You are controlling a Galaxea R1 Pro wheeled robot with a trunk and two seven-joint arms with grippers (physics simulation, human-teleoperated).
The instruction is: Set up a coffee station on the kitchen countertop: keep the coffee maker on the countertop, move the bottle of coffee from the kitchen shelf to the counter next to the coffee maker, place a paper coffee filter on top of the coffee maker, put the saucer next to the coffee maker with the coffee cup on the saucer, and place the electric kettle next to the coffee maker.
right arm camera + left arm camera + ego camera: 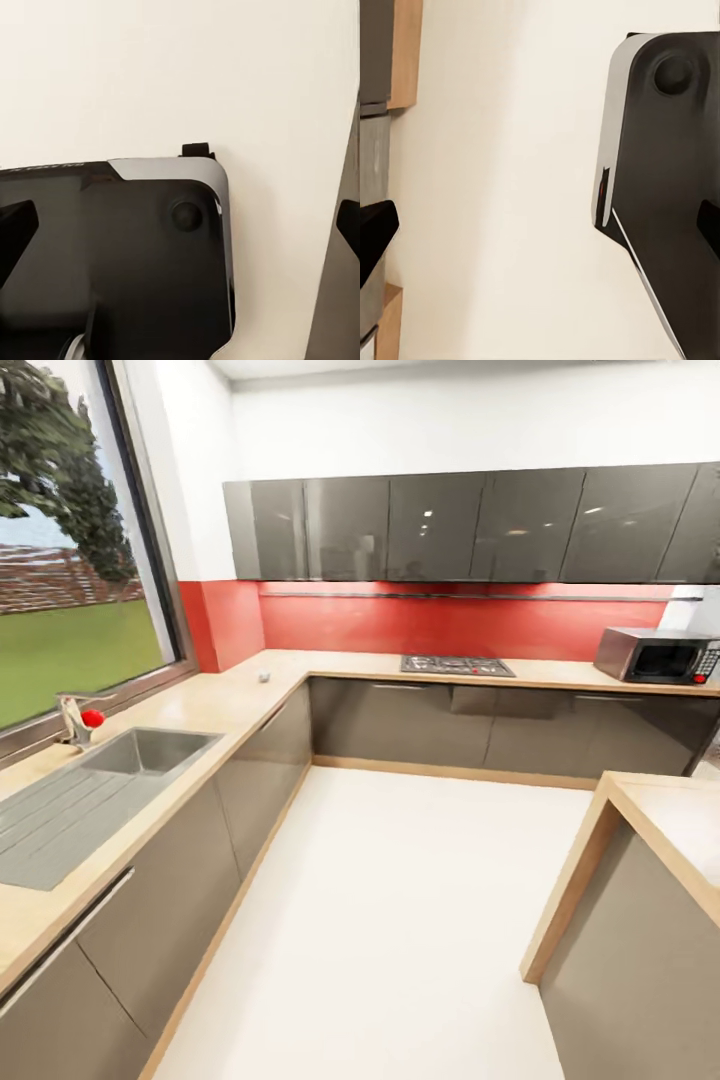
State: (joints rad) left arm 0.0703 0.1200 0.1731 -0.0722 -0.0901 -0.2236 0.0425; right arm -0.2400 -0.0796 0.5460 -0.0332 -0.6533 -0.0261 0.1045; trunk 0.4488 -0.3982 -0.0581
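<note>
Each wrist view shows dark fingertips at both picture edges, set wide, nothing between: left tool [540, 229] and right tool [180, 225] spread apart, empty, over pale floor [400, 920] beside the robot's dark base [112, 255]. Ahead, the desk [225, 700] with sink [140, 752] carries no coffee things. Risk: while turning, the base may clip the island [640, 880]

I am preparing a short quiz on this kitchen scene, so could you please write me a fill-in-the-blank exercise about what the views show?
1. The steel sink is set into the kitchen countertop below the ____.
2. The wall behind the gas hob is coloured ____.
3. The microwave stands on the counter, to the ____ of the hob.
4. The tap beside the sink carries a ____ knob.

Missing words: window; red; right; red
</note>
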